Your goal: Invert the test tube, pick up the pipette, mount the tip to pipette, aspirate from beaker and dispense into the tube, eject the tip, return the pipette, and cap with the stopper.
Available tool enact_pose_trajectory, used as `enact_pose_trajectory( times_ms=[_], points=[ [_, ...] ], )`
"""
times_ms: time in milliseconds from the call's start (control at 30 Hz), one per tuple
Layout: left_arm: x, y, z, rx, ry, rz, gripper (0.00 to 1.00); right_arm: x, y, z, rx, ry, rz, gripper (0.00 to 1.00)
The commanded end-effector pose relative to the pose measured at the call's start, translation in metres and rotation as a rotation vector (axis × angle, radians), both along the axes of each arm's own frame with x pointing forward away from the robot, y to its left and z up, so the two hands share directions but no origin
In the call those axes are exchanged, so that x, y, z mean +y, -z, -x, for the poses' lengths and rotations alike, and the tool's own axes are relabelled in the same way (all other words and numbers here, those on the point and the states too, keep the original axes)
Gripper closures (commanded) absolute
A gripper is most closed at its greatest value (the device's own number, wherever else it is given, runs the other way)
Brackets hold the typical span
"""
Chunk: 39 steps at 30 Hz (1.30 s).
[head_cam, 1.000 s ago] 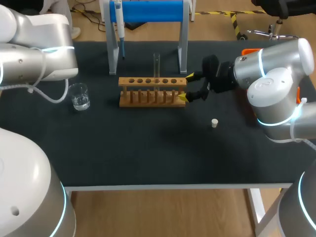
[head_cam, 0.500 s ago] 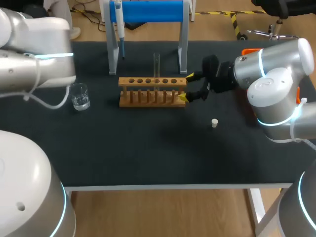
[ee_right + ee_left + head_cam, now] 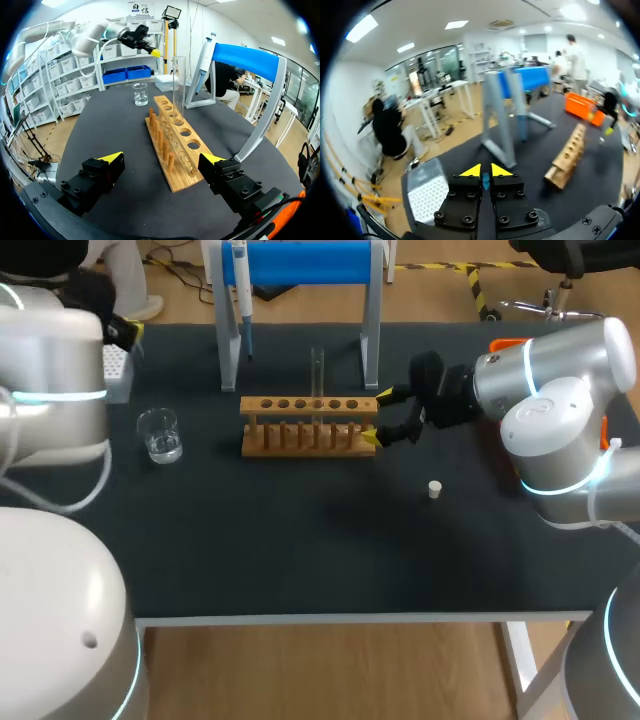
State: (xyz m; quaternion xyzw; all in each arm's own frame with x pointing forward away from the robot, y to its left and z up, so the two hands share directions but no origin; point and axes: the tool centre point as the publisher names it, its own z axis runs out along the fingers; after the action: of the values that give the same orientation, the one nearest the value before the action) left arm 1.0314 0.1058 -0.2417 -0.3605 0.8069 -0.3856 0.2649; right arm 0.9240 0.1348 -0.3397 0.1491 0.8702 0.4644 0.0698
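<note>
At the desk's middle, test tube (image 3: 317, 375): stands upright, mouth up, in a hole just right of the middle of the rack.
Rack (image 3: 308, 425): wooden, one row of holes, lying crosswise on the dark desk (image 3: 300, 550).
Pipette (image 3: 241, 295): hangs tip down on the left end of the stand, at about 11 o'clock from the rack.
Stand (image 3: 300, 265): blue bar on two grey legs, at 12 o'clock from the rack, just behind it.
Beaker (image 3: 160, 434): clear, a little liquid in it, at 9 o'clock from the rack, well apart.
Stopper (image 3: 435, 489): small and white, alone on the desk at about 4 o'clock from the rack.
Tip box (image 3: 117, 365): grey, at 10 o'clock from the beaker, near the desk's left edge.
Right gripper (image 3: 378, 417): released, fingers spread wide at 3 o'clock from the rack; the rack's right end lies between them and touches neither in the wrist view.
Left gripper (image 3: 482, 171): clenched on something small and blue, yellow tips almost together, held above the desk's far left corner with the tip box just beside and below it.
</note>
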Motion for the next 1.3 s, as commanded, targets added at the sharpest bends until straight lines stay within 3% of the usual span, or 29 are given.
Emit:
enact_pose_trajectory(
  times_ms=[33, 700, 833, 1000, 1233, 1300],
  points=[
    [0.025, -0.037, 0.052, 0.042, 0.098, 0.019, 1.0, 0.0, 0.0, 0.0, 0.001, -0.001, 0.003, 0.0],
    [0.025, -0.037, 0.052, 0.042, 0.098, 0.019, 1.0, 0.0, 0.0, 0.0, 0.001, -0.001, 0.003, 0.0],
    [-0.007, -0.062, 0.062, 0.032, 0.254, -0.029, 1.0, 0.0, 0.0, 0.0, 0.001, -0.001, 0.003, 0.0],
    [-0.054, -0.093, 0.09, 0.026, 0.434, -0.075, 1.0, 0.0, 0.0, 0.0, 0.001, -0.001, 0.003, 0.0],
    [-0.116, -0.111, 0.132, 0.125, 0.617, -0.15, 1.0, 0.0, 0.0, 0.0, 0.001, -0.001, 0.003, 0.0],
    [-0.127, -0.113, 0.14, 0.137, 0.64, -0.145, 1.0, 0.0, 0.0, 0.0, 0.001, -0.001, 0.003, 0.0]
  ],
)
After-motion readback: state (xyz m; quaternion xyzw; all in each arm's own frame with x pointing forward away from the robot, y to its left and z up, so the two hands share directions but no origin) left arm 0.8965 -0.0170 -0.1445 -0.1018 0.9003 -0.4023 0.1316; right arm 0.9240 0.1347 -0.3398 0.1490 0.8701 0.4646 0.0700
